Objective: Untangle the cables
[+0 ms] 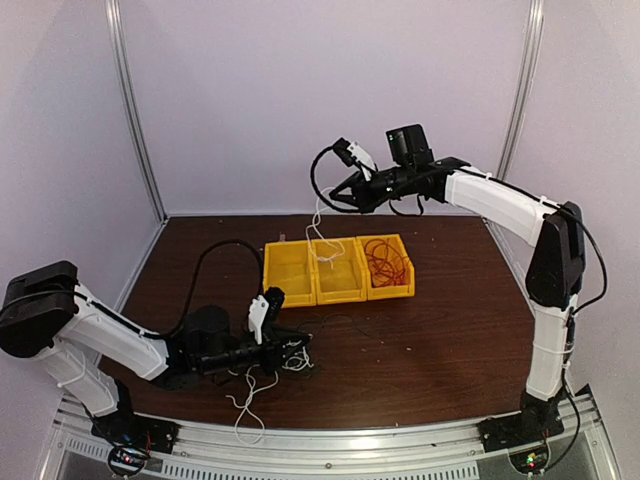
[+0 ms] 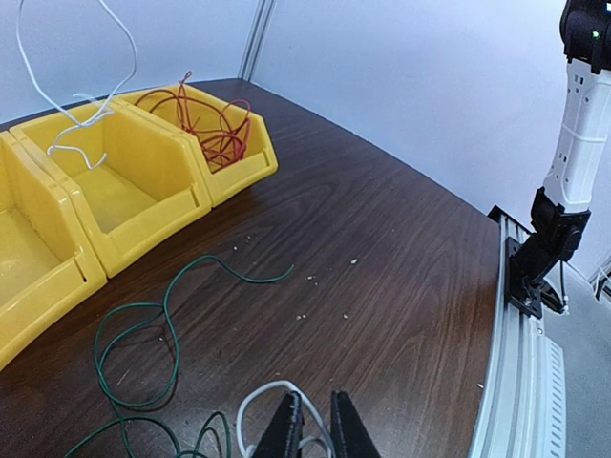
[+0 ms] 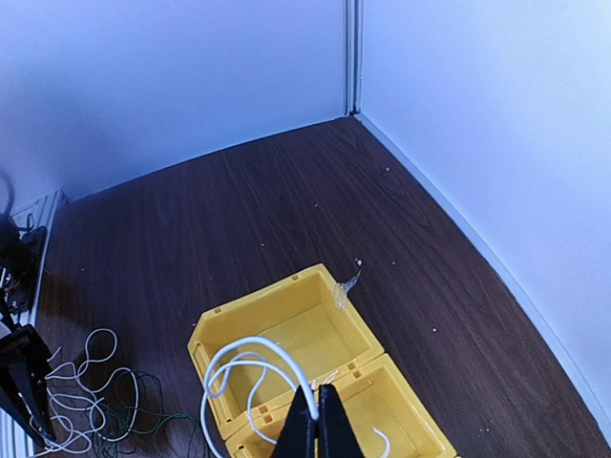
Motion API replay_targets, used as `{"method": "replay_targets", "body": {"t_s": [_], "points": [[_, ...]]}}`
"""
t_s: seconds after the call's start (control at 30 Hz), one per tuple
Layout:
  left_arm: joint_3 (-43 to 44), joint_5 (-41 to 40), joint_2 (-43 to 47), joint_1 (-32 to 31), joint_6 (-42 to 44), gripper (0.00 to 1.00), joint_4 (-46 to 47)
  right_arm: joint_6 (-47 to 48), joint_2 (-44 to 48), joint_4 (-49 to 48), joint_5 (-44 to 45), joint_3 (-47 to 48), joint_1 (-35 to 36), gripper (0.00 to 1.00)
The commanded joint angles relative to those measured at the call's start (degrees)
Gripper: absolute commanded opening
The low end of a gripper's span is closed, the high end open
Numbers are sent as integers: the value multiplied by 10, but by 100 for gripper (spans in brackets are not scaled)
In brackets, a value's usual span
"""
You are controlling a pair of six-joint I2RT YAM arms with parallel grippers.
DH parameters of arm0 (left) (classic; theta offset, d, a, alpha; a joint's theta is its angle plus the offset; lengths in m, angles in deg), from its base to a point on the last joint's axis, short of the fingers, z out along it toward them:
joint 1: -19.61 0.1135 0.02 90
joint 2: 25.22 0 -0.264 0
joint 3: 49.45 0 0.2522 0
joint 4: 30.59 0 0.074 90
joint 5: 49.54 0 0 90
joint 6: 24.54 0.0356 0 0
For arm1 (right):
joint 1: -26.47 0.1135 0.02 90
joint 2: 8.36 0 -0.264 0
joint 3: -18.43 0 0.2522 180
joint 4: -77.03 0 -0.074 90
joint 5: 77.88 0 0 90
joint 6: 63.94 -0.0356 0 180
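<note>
Dangling from right claw (image 3: 317, 420), white cable (image 3: 250, 340) over bin (image 1: 338, 290), left claw (image 2: 315, 434) pinching tangle (image 2: 263, 401)

I see my left arm (image 1: 105, 335) and right arm (image 1: 500, 198) in white shells with black joints; a thick black cable (image 1: 205, 258) loops off each wrist. The left gripper (image 2: 315, 431) ends in black wedge fingers (image 2: 284, 431); small lights glow at both bases (image 1: 130, 438).

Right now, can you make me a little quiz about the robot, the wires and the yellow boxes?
1. True or false: the red cable lies inside a yellow bin.
2. How many yellow bins stand in the row?
3. Which claw holds a white cable up over the bins?

Key: 1 true. 2 three. 3 the right claw.
</note>
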Motion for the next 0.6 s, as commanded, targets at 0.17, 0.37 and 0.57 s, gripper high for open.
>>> {"method": "replay_targets", "body": {"t_s": [0.17,0.37,0.57], "points": [[-3,-6,3,-2,1,13,18,18,16,21,36,14,-1,0],[-4,-6,3,-3,-1,13,18,18,3,6,37,-17,-1,0],[-12,-6,7,-3,-6,14,21,19,-23,2,36,-25,-1,0]]}}
